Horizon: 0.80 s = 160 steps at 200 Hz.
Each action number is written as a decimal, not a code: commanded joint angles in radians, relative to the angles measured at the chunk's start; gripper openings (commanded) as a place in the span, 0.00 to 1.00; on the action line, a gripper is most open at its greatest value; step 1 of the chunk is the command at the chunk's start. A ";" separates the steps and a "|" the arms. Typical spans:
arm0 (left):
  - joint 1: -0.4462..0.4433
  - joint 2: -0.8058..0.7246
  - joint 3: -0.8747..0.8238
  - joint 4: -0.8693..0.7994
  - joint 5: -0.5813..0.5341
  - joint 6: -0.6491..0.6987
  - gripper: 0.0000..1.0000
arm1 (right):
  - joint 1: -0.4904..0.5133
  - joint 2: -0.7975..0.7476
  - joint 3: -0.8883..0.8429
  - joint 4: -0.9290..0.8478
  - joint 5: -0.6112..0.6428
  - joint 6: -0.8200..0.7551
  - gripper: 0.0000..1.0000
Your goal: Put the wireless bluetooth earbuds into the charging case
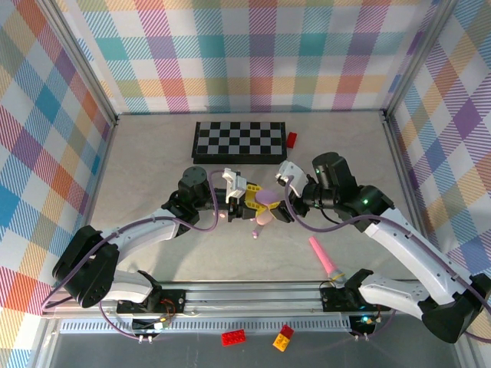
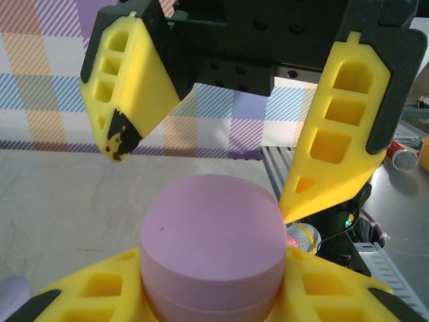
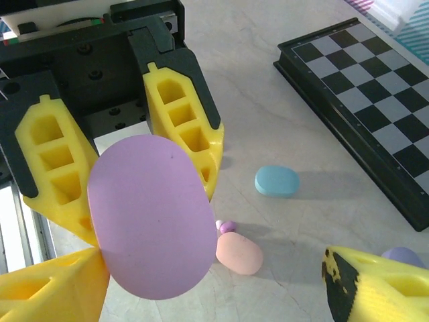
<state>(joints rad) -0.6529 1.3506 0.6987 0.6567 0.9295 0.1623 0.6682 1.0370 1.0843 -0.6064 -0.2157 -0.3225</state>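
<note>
My left gripper is shut on a lilac oval charging case, its yellow fingers pressed on both sides; the lid is down. The right gripper stands open around the same case, its fingers astride it, one tip close to the case's edge. In the top view both grippers meet mid-table at the case. On the table below lie tiny earbuds, a lilac-and-pink one touching a peach case.
A blue case lies on the table beyond the peach one. The chessboard with a red brick beside it sits at the back. A pink stick lies near the right arm's base. Checked walls enclose the table.
</note>
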 commanded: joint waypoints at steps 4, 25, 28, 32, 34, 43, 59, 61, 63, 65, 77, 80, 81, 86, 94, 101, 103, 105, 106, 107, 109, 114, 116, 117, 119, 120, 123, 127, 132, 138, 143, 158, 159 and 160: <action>-0.010 -0.020 0.030 -0.004 0.046 0.022 0.36 | -0.004 -0.030 -0.016 0.070 0.062 0.020 0.81; -0.010 -0.017 0.031 -0.003 0.049 0.023 0.36 | -0.004 -0.044 -0.020 0.092 0.074 0.032 0.81; -0.010 -0.016 0.032 -0.003 0.049 0.023 0.36 | -0.004 -0.047 -0.020 0.096 0.077 0.034 0.81; -0.010 -0.016 0.031 -0.003 0.049 0.023 0.36 | -0.004 -0.050 -0.021 0.100 0.079 0.034 0.81; -0.010 -0.016 0.031 -0.004 0.050 0.023 0.36 | -0.004 -0.050 -0.022 0.103 0.080 0.034 0.81; -0.010 -0.016 0.032 -0.004 0.050 0.024 0.36 | -0.004 -0.055 -0.026 0.112 0.089 0.036 0.81; -0.010 -0.018 0.033 -0.005 0.056 0.023 0.36 | -0.004 -0.057 -0.030 0.129 0.108 0.036 0.81; -0.010 -0.018 0.034 -0.005 0.057 0.022 0.36 | -0.004 -0.057 -0.031 0.132 0.111 0.037 0.81; -0.010 -0.018 0.034 -0.006 0.058 0.023 0.36 | -0.004 -0.057 -0.032 0.135 0.114 0.037 0.81; -0.010 -0.019 0.035 -0.006 0.058 0.023 0.36 | -0.004 -0.056 -0.033 0.138 0.117 0.037 0.81; -0.010 -0.022 0.034 -0.009 0.062 0.023 0.36 | -0.004 -0.055 -0.038 0.158 0.128 0.042 0.81; -0.010 -0.023 0.033 -0.010 0.061 0.023 0.36 | -0.004 -0.055 -0.040 0.163 0.129 0.042 0.81; -0.010 -0.023 0.033 -0.010 0.061 0.022 0.36 | -0.004 -0.055 -0.040 0.164 0.129 0.042 0.81; -0.010 -0.026 0.033 -0.012 0.063 0.023 0.36 | -0.004 -0.053 -0.042 0.170 0.130 0.043 0.80; -0.009 -0.029 0.033 -0.014 0.065 0.023 0.36 | -0.004 -0.050 -0.041 0.176 0.127 0.045 0.80; -0.010 -0.032 0.032 -0.016 0.067 0.023 0.36 | -0.004 -0.046 -0.040 0.179 0.122 0.045 0.79; -0.010 -0.033 0.032 -0.016 0.066 0.023 0.36 | -0.004 -0.044 -0.039 0.180 0.120 0.044 0.78; -0.010 -0.033 0.031 -0.016 0.066 0.022 0.36 | -0.004 -0.043 -0.038 0.180 0.118 0.044 0.78; -0.010 -0.034 0.031 -0.016 0.066 0.023 0.36 | -0.004 -0.042 -0.038 0.179 0.117 0.044 0.78; -0.010 -0.034 0.031 -0.016 0.066 0.023 0.36 | -0.004 -0.041 -0.037 0.180 0.116 0.044 0.78; -0.010 -0.034 0.031 -0.016 0.067 0.023 0.36 | -0.004 -0.038 -0.036 0.178 0.114 0.043 0.77; -0.010 -0.034 0.031 -0.016 0.068 0.023 0.36 | -0.004 -0.034 -0.034 0.177 0.107 0.042 0.76; -0.010 -0.034 0.031 -0.016 0.068 0.022 0.36 | -0.004 -0.033 -0.032 0.177 0.103 0.041 0.75; -0.010 -0.034 0.031 -0.016 0.069 0.023 0.36 | -0.004 -0.032 -0.032 0.176 0.101 0.040 0.75; -0.010 -0.035 0.032 -0.016 0.069 0.023 0.36 | -0.004 -0.029 -0.031 0.176 0.098 0.040 0.74; -0.010 -0.036 0.032 -0.016 0.068 0.023 0.36 | -0.004 -0.029 -0.031 0.175 0.096 0.039 0.74; -0.010 -0.036 0.032 -0.016 0.068 0.022 0.36 | -0.004 -0.026 -0.030 0.173 0.090 0.037 0.73; -0.010 -0.035 0.033 -0.016 0.068 0.023 0.36 | -0.005 -0.022 -0.028 0.172 0.083 0.036 0.72; -0.010 -0.037 0.033 -0.016 0.070 0.023 0.36 | -0.004 -0.018 -0.025 0.168 0.073 0.034 0.71; -0.010 -0.038 0.031 -0.016 0.071 0.022 0.36 | -0.004 -0.014 -0.024 0.165 0.064 0.034 0.70; -0.010 -0.039 0.031 -0.016 0.072 0.020 0.36 | -0.005 -0.010 -0.024 0.165 0.057 0.034 0.69; -0.010 -0.043 0.030 -0.016 0.073 0.020 0.36 | -0.006 0.001 -0.023 0.159 0.057 0.038 0.67; -0.009 -0.044 0.030 -0.016 0.072 0.020 0.36 | -0.006 0.002 -0.023 0.159 0.058 0.039 0.67; -0.009 -0.044 0.030 -0.016 0.073 0.020 0.36 | -0.006 0.002 -0.023 0.159 0.059 0.039 0.66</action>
<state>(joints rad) -0.6537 1.3369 0.6998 0.6292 0.9653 0.1734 0.6670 1.0245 1.0477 -0.4633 -0.1261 -0.2928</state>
